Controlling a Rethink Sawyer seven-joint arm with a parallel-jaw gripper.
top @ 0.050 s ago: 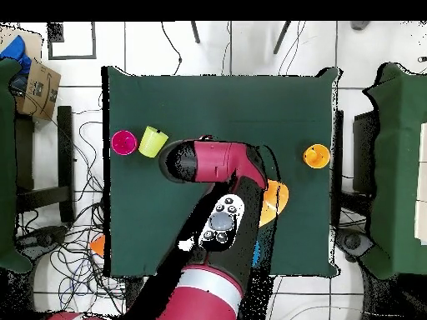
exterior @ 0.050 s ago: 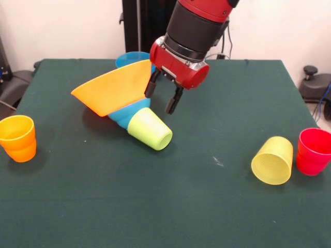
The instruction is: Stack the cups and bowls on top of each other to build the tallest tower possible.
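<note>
From the front, the tower lies toppled on the green table: a lime green cup on its side with its base toward the camera, a small blue bowl wedged against its mouth, and a large yellow-orange bowl tilted on edge above that. A second blue bowl sits behind them. The gripper hangs just above and beside the lime cup, its two dark fingers spread apart and holding nothing. An orange cup stands upright at the left edge. At the right, a yellow cup lies on its side, touching or nearly touching an upright red cup.

These pieces look like thin, glossy plastic: light, stiff and slick, so likely to roll or squirt out of a pinch. The lime cup's tapered wall near the rim seems the best hold; the wide bowl probably needs its rim pinched.

From overhead, the arm covers the fallen stack; only an edge of the yellow-orange bowl shows beside it. The red cup and yellow cup lie together on one side, the orange cup well apart on the other. The fingers are hidden here.
</note>
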